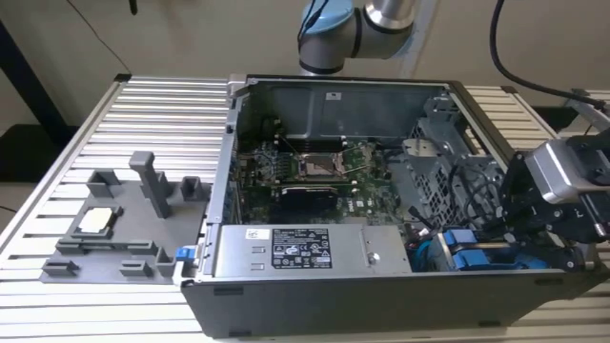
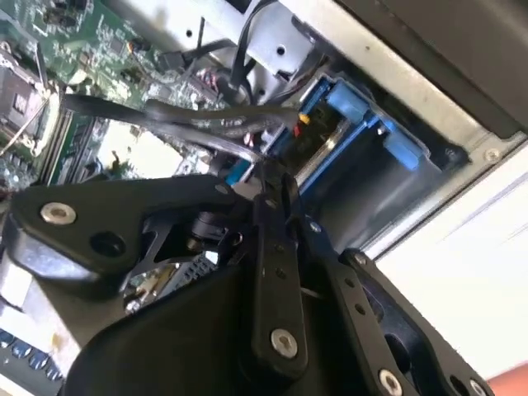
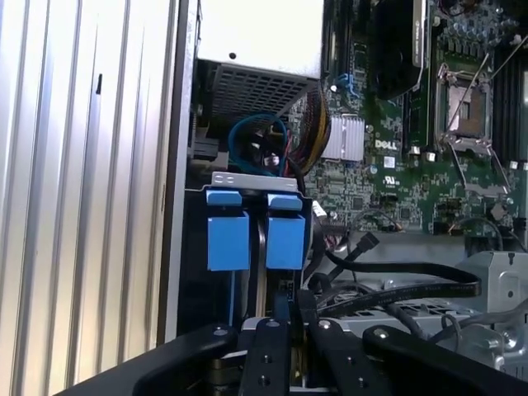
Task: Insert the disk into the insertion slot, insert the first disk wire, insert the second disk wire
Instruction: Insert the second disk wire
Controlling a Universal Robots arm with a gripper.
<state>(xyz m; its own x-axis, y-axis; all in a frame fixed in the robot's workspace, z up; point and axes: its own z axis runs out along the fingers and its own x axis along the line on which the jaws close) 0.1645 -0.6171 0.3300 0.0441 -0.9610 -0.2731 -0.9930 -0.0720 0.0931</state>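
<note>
The disk shows by its blue carrier (image 1: 469,256), seated in the insertion slot (image 1: 433,254) at the case's corner on the exterior view's right. In the first wrist view two blue carrier tabs (image 3: 228,239) stand side by side under the cage's grey lip (image 3: 256,179). My gripper (image 1: 522,239) reaches down into the case just beside them. Its black fingers (image 2: 271,194) are drawn together on the end of a flat black disk wire (image 2: 165,115) with a blue plug (image 2: 239,172), held close to the disk's back edge (image 2: 318,136). The same wire (image 3: 412,289) loops away from the gripper (image 3: 286,318).
The open computer case (image 1: 219,214) lies on a slatted metal table (image 1: 153,114). A grey power-supply box (image 1: 296,250) sits beside the cage, with the motherboard (image 1: 315,168) behind. Loose black cables (image 1: 467,186) crowd the cage. A grey fixture (image 1: 114,229) stands at the exterior view's left.
</note>
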